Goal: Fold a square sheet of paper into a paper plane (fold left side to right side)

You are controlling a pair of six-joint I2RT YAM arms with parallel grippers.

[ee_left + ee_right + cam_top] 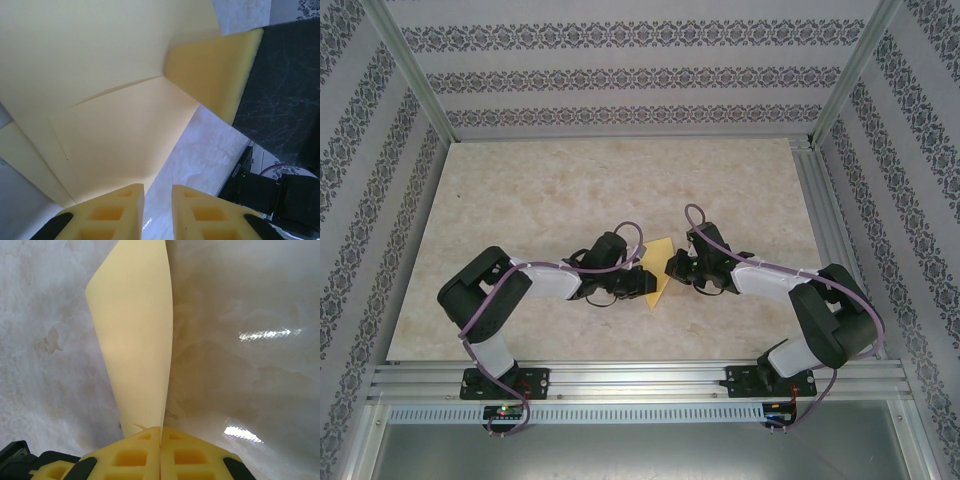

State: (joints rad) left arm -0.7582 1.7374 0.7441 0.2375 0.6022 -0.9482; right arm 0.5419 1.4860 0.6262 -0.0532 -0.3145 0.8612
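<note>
The square sheet of paper (657,262), yellow-orange and partly folded, stands tilted off the table between the two grippers. In the left wrist view the paper (100,75) shows a faint crease and spreads up and to the left. My right gripper (673,267) is shut on the sheet's right edge. In the right wrist view its jaws (160,437) meet on the paper (137,340), which rises as a narrow curved strip. One right finger (215,75) shows pressed on the sheet. My left gripper (632,280) sits at the sheet's left side. Its jaws (157,200) stand slightly apart, with bare table between them.
The marble-patterned table (570,190) stretches far behind the arms. Aluminium rails run along the near edge (640,380) and the right side (825,230). Patterned walls close in the left, back and right.
</note>
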